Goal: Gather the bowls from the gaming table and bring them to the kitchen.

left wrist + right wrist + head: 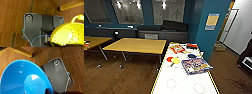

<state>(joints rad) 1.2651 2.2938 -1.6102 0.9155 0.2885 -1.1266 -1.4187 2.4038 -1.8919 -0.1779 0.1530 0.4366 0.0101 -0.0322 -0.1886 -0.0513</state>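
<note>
Mid-collection: blue bowl point(23, 79) at right wrist, yellow perforated bowl point(70, 35) at left, jaws' grip impossible to tell; no bowls remaining on the table.

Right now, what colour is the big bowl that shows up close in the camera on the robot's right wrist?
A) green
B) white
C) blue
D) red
C: the bowl in the right wrist view is bright blue with a glossy inside, seen over the brown wooden floor; the one by the left wrist is a yellow perforated bowl.
</note>
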